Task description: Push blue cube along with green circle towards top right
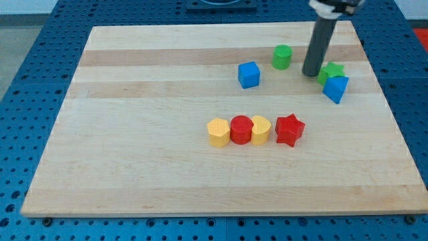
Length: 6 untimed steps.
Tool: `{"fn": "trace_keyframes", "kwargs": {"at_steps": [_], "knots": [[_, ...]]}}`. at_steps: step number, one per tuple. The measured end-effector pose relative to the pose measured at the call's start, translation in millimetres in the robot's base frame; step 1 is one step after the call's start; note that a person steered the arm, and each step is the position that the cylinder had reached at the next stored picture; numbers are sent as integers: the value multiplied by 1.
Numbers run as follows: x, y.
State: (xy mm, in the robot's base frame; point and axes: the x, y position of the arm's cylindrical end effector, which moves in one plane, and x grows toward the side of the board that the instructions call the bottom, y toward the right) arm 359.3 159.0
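The blue cube (249, 74) sits on the wooden board (147, 134) in the upper middle-right. The green circle (282, 57), a short cylinder, stands just up and right of it, a small gap apart. My tip (311, 73) is the lower end of the dark rod. It rests on the board to the right of the green circle and of the blue cube, touching neither. It is right beside the green star (332, 70), at that star's left edge.
A second blue block (336, 88) lies against the green star's lower right. A row stands mid-board: yellow block (218, 132), red cylinder (241, 129), yellow block (260, 129), then red star (290, 129). The board's right edge is close.
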Motion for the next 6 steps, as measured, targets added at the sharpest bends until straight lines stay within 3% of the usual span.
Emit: {"fn": "trace_keyframes", "kwargs": {"at_steps": [3,4,6], "knots": [[89,-125],[94,-150],[57,-166]]}}
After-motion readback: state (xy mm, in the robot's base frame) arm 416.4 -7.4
